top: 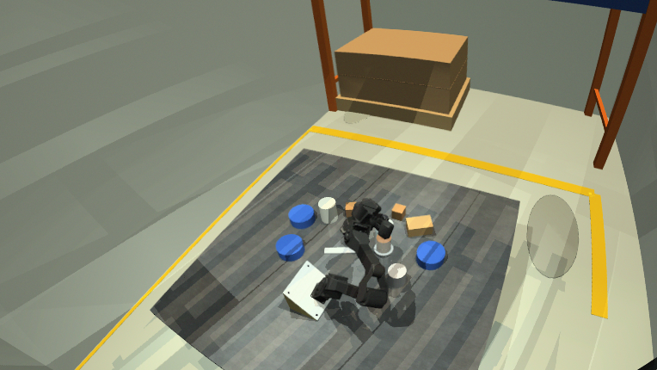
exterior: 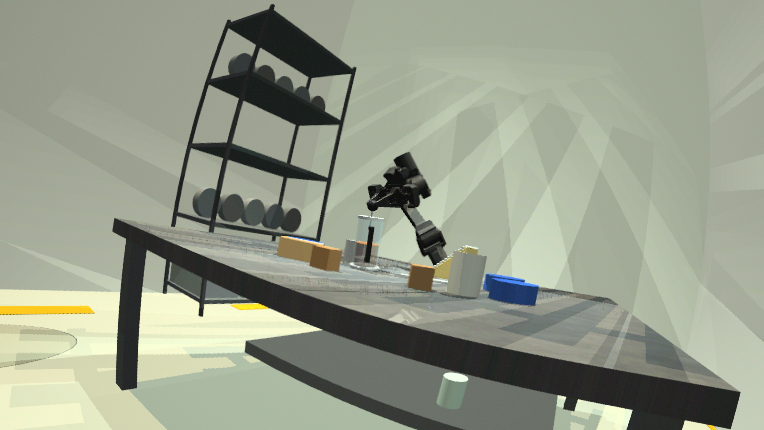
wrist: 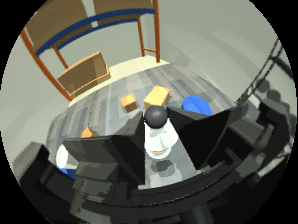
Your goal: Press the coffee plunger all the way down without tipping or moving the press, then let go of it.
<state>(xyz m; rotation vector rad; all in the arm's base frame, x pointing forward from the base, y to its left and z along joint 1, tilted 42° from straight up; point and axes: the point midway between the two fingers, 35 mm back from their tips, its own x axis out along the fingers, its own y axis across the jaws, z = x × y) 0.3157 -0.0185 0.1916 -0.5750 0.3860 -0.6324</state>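
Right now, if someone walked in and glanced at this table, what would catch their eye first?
Probably the black arm bent over the middle of the table, its gripper shut on the plunger knob directly above the clear coffee press. Next, the bright blue discs around it stand out against the dark top, two to one side, one opposite. Tan blocks lie just beyond the press.

Soft, even light — faint overlapping shadows; wrist view fisheye-warped, blurred and black at edges.
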